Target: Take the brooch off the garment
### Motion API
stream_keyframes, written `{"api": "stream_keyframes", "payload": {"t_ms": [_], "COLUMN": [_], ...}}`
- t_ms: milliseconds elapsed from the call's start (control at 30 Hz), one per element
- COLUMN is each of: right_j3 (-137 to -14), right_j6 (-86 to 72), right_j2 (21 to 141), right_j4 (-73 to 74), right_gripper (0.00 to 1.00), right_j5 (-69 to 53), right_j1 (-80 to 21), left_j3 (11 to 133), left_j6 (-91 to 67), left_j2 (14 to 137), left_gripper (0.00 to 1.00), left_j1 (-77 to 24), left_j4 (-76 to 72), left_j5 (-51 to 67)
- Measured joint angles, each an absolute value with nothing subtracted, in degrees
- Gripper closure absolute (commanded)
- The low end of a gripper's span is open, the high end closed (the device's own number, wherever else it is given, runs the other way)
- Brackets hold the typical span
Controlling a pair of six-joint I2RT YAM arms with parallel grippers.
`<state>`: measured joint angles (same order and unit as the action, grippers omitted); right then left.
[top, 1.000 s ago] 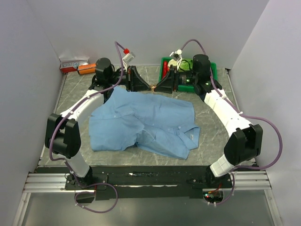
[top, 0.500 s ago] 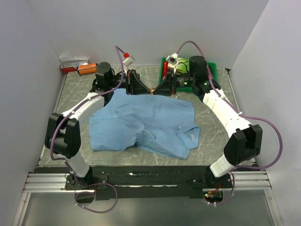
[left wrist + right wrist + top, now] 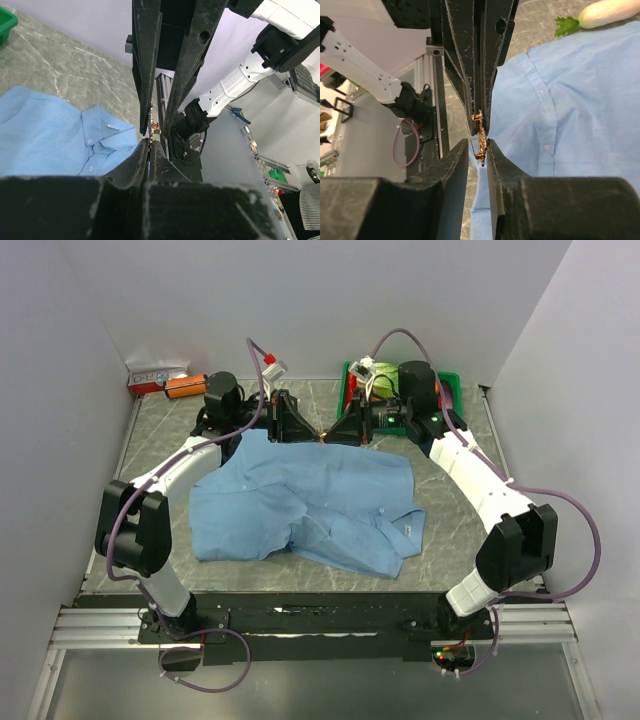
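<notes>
The light blue shirt (image 3: 310, 500) lies flat and wrinkled in the middle of the table; it also shows in the left wrist view (image 3: 45, 135) and the right wrist view (image 3: 560, 100). The tiny coppery brooch (image 3: 322, 435) hangs just beyond the shirt's far edge, between the two grippers, which meet tip to tip. My left gripper (image 3: 314, 434) is shut on the brooch (image 3: 155, 125). My right gripper (image 3: 332, 434) has its jaws a narrow gap apart around the brooch (image 3: 481, 137), which rests against one finger (image 3: 492, 150).
A green bin (image 3: 452, 380) holding vegetables stands at the back right, behind the right wrist. A white radish (image 3: 615, 10) lies near the shirt. An orange and a red-white box (image 3: 165, 382) sit at the back left. Walls close in on three sides.
Both grippers, still tip to tip at the brooch, have shifted slightly toward the near side. The right wrist has slid a little to the left.
</notes>
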<state>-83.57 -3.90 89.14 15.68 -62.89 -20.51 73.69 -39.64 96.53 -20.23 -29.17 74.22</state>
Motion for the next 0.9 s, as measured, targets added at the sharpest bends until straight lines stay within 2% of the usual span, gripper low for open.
{"api": "stream_keyframes", "payload": {"t_ms": [367,900], "right_j3": [-83.6,-83.2], "right_j6": [-2.4,-11.2], "right_j2": [89.1,89.4], "right_j4": [17.6,16.6], "right_gripper": [0.80,0.83], "right_j5": [-59.9,-56.9], "right_j1": [-21.3,-21.0], "left_j3": [73.7,79.7], "left_j6": [-37.2,-19.5], "left_j2": [96.5,96.1], "left_gripper": [0.99,0.99], "left_j1": [-20.3,-20.8], "left_j4": [-26.9,-8.3], "left_j5": [74.2,73.5]}}
